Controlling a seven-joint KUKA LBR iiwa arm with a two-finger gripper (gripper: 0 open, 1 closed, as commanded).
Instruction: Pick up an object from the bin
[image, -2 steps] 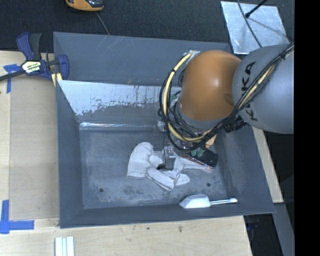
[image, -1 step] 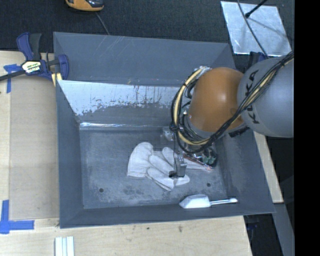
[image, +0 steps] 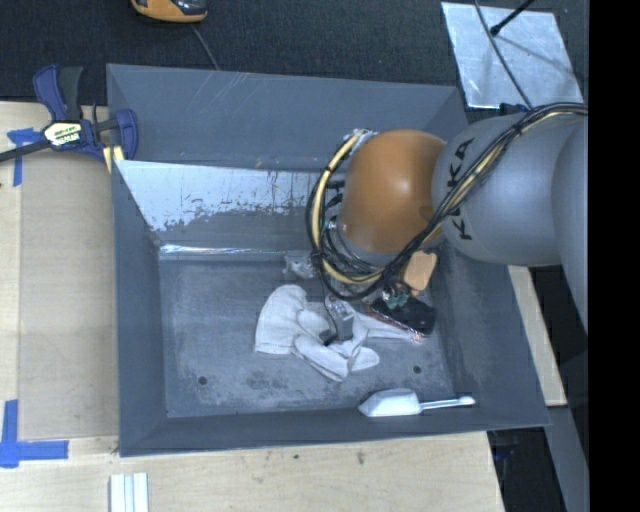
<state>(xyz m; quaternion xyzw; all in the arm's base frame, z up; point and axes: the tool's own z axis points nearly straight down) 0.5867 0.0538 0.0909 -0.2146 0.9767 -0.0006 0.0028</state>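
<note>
Closest up, the arm's big grey link (image: 520, 190) is coming in over the right edge of the grey metal bin (image: 280, 120). Its wrist, capped by a rounded orange cover (image: 385, 190), is hanging over the bin's right half. Black and yellow cables (image: 325, 215) are looping round the cover's left side and running down beneath it. The wrist is pointing steeply down toward the bin's floor.

Below the cover the jaws are reaching down to a crumpled white cloth (image: 285, 318). It is lying about the middle of the floor, somewhat nearer the bottom edge than the top one. The jaws are standing at the cloth's right part, with their tips down among its folds. Most of the cloth is spreading out to their left, and a few folds are lying just below them. I cannot tell whether the jaws are spread or pressed together, or whether any cloth is caught between them, because the wrist and cables are covering much of them.

Just right of the jaws a dark flat thing with a red edge (image: 412, 318) is lying close against the cloth. A white scoop with a thin handle (image: 390, 403) is resting by the floor's bottom right corner, apart from the cloth. A small grey scrap (image: 297, 266) is lying near the floor's top edge, left of the cables.
</note>
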